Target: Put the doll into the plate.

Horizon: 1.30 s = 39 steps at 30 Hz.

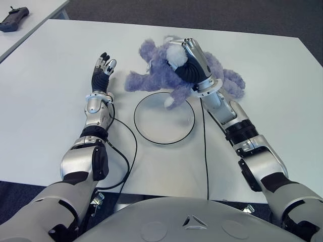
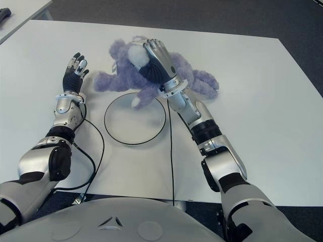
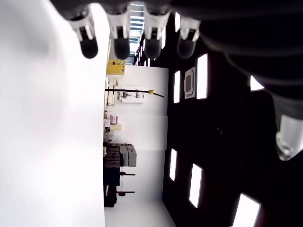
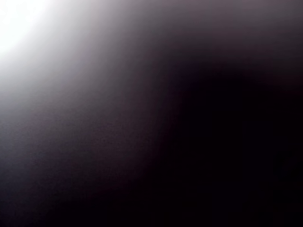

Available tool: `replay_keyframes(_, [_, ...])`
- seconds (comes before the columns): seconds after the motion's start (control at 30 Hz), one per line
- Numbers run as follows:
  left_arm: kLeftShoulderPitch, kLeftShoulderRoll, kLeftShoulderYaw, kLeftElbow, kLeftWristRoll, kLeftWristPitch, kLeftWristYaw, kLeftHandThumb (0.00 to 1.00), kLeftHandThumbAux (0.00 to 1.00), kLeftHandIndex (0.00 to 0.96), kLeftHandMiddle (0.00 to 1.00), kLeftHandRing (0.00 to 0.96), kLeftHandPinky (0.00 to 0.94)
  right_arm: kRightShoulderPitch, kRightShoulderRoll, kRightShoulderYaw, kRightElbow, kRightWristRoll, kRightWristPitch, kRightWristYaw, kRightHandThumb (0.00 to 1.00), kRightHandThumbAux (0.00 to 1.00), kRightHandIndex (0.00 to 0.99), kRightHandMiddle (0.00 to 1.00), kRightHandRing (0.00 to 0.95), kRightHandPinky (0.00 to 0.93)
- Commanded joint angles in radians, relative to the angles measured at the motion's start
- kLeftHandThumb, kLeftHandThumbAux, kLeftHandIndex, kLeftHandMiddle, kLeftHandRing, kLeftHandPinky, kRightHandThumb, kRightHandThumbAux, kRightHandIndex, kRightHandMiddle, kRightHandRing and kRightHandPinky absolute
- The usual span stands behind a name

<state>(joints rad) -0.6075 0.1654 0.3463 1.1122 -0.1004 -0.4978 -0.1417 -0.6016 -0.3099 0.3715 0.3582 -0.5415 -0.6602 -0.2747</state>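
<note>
A purple plush doll (image 1: 151,70) with a white muzzle lies on the white table (image 1: 55,85), just behind a round white plate (image 1: 156,126) with a dark rim. One of its legs hangs over the plate's far rim. My right hand (image 1: 191,53) lies on top of the doll, fingers curled down over its head. The right wrist view is dark and shows nothing. My left hand (image 1: 103,68) shows left of the doll, fingers stretched out and holding nothing.
Black cables (image 1: 132,146) run over the table on both sides of the plate. A dark handheld device (image 1: 13,18) lies on a second table at the far left. The table's front edge is close to my body.
</note>
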Motion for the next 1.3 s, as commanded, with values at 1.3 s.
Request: replay_keyframes(1.3, [0.25, -0.114, -0.113, 0.18, 0.092, 0.017, 0.107, 0.0, 0.437, 0.003, 0.025, 0.0, 0.0, 0.166, 0.001, 0.024, -0.08, 0.045, -0.081, 0.234, 0.918, 0.654, 0.734, 0.822, 0.828, 0.828])
